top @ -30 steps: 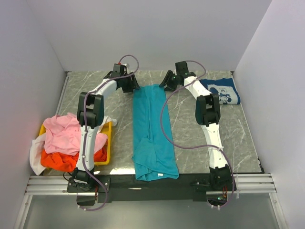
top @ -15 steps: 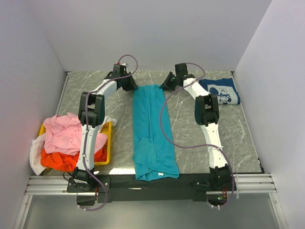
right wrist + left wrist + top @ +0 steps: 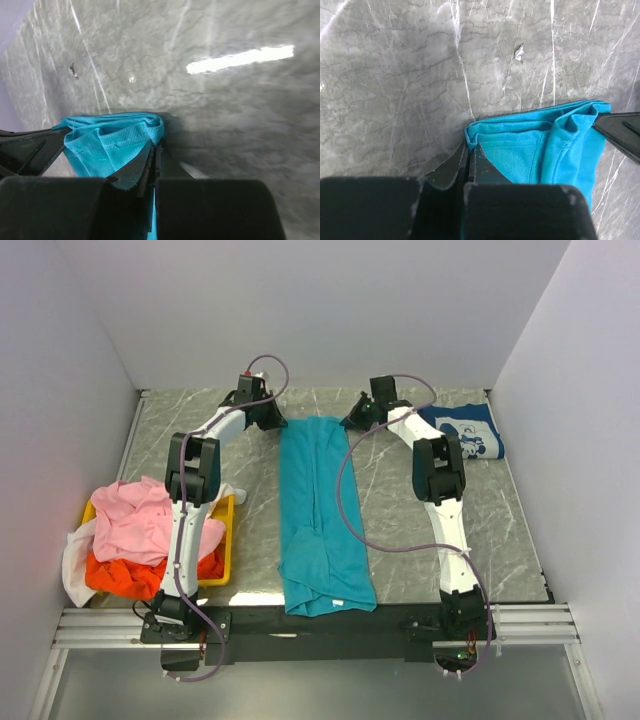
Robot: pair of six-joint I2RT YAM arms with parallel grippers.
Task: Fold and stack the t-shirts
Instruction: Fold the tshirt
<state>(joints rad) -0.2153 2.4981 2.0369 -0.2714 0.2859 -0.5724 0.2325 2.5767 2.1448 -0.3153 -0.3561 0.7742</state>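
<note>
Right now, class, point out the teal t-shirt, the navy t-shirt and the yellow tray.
teal t-shirt [image 3: 322,520], top view, middle of the cloth
navy t-shirt [image 3: 475,435], top view, white print
yellow tray [image 3: 229,540], top view, right rim

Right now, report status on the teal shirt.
Left gripper shut on teal t-shirt, far-left corner. Right gripper shut on far-right corner. Navy t-shirt lies apart, right of it.
</note>
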